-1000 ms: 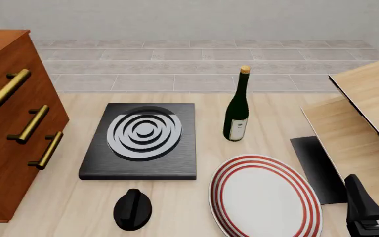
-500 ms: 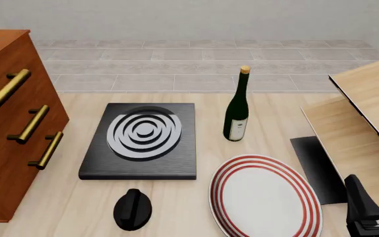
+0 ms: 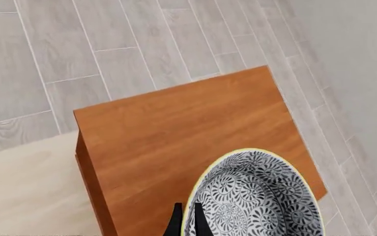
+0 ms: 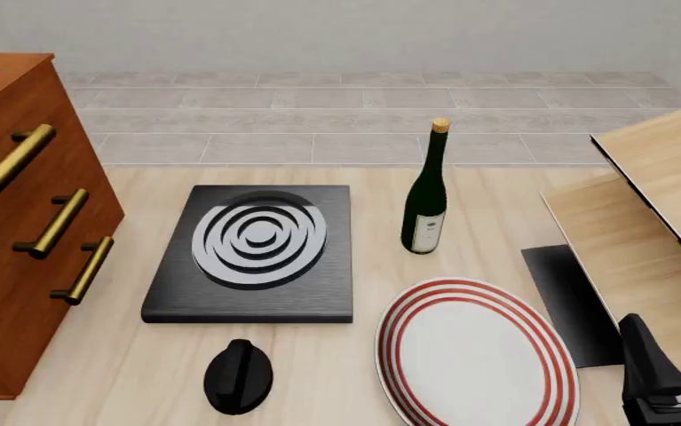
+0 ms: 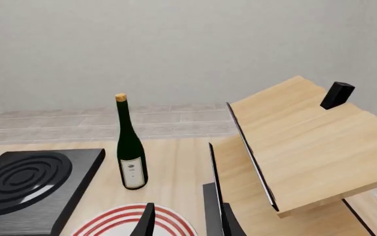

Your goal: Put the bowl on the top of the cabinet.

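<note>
Just beside the left gripper's (image 3: 186, 220) dark matt fingers, the bowl (image 3: 257, 196) looks like glazed ceramic, smooth, with a dense black-and-white floral print and a pale yellow rim, and under it the cabinet (image 3: 188, 132) top is smooth reddish-brown wood with a fine grain and a satin sheen; its bar handles (image 4: 56, 222) look like brushed brass. Ahead of the right gripper (image 5: 187, 221), the plate (image 4: 477, 355) is glossy white with red rings, the bottle (image 5: 130, 147) is dark green glass with a paper label, and the black slab (image 4: 251, 253) is matt with shiny grey rings. The shelf unit (image 5: 306, 147) beside that gripper is pale, smooth light wood with a dark edge.
</note>
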You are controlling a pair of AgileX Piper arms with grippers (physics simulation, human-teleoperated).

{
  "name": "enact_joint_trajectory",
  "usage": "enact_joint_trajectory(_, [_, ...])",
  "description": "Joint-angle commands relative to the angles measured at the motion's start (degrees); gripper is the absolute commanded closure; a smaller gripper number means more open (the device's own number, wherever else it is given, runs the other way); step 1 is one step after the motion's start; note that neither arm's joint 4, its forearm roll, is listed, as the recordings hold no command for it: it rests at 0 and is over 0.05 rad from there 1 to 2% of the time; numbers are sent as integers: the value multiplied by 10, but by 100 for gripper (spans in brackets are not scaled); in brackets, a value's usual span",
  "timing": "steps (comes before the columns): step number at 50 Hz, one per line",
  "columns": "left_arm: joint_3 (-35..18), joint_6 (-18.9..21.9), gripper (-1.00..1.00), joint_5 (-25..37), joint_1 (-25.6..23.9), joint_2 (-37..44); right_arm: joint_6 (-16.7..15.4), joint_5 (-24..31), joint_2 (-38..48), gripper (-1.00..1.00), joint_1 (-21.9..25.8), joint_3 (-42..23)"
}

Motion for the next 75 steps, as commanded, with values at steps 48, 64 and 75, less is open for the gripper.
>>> enact_joint_trajectory(48, [121, -71, 100, -80, -45, -39, -4, -1, 1, -100, 2, 0])
enact_joint_trajectory(64, [122, -80, -100, -82, -41, -53, -5, 2, -2, -100, 2, 0])
enact_joint_trajectory(75, [107, -73, -100, -78, -39, -63, -7, 2, -3, -100, 3, 0])
